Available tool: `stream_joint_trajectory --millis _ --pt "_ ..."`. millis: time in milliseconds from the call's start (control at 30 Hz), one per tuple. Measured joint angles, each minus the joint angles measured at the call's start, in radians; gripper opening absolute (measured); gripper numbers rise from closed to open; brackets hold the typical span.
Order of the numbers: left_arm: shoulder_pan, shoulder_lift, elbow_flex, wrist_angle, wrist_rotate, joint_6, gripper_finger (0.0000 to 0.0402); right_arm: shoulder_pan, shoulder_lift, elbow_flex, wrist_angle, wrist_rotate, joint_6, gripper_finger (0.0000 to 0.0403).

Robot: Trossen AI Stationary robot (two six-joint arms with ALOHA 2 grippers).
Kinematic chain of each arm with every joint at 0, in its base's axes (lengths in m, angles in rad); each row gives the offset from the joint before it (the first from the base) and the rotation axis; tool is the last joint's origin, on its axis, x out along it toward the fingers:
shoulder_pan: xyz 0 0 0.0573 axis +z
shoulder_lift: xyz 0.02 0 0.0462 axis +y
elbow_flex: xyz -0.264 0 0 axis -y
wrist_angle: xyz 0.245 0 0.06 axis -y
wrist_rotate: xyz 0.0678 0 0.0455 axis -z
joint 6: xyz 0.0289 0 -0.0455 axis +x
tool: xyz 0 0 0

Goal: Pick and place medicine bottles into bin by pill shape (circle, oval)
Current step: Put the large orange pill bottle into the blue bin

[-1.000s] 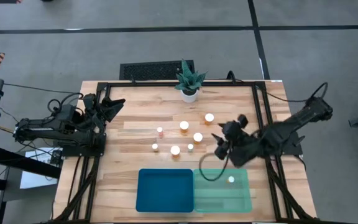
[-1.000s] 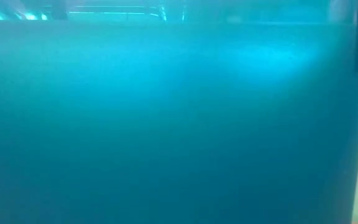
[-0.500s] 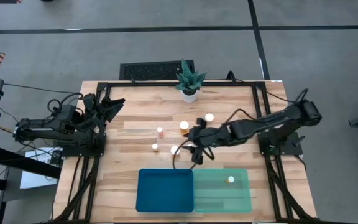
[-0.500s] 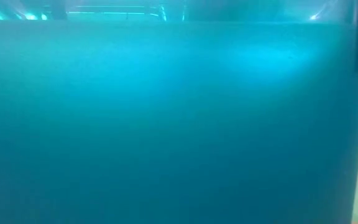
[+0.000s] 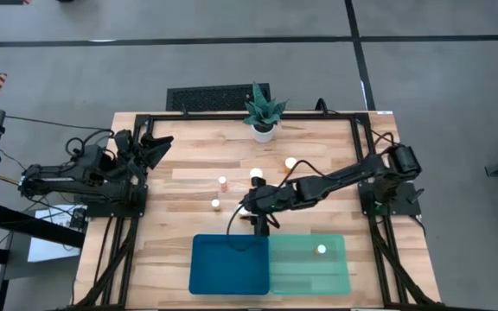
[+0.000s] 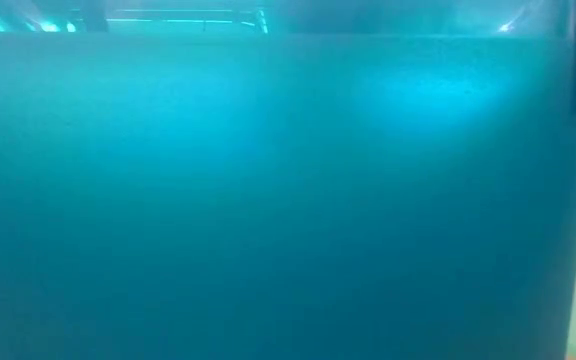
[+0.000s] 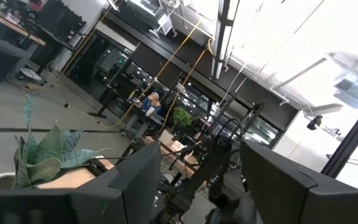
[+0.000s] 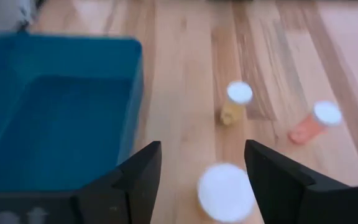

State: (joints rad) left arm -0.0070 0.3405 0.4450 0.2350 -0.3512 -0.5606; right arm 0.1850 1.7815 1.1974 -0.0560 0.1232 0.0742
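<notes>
trays (image 5: 229, 263) side by side | bottles (image 5: 218, 204) behind | one, seemingly, in right tray (image 5: 309, 263)

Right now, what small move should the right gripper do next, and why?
Probably lower the right gripper towards a bottle. Its fingers stand open still well above a white-capped bottle on the table, just beside the blue bin, and nothing is held yet. The left gripper waits at the table's left edge.

Amber white-capped medicine bottles (image 5: 221, 182) upright mid-table; one (image 5: 322, 250) inside mint bin (image 5: 335, 278); blue bin (image 5: 201, 276) alongside.

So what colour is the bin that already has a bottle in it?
Pale mint green bin, seen best in the high view.
</notes>
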Motion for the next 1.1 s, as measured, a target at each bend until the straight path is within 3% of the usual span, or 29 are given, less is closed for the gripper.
stream_joint_trajectory --millis 300,667,867,1100 --pt "0.000 0.000 0.000 -0.001 0.005 0.000 0.0214 -0.025 0.089 0.000 0.040 -0.014 -0.002 0.0241" --pt "0.000 0.000 0.000 0.000 0.008 0.019 0.0214 -0.036 0.065 0.009 -0.019 -0.043 -0.034 0.0244" --pt "0.000 0.000 0.000 -0.001 0.027 0.034 0.0215 -0.028 0.064 0.103 -0.196 -0.049 -0.089 0.0291" --pt "0.000 0.000 0.000 -0.010 0.029 0.036 0.0231 -0.062 0.072 0.122 -0.217 -0.046 -0.086 0.0342"
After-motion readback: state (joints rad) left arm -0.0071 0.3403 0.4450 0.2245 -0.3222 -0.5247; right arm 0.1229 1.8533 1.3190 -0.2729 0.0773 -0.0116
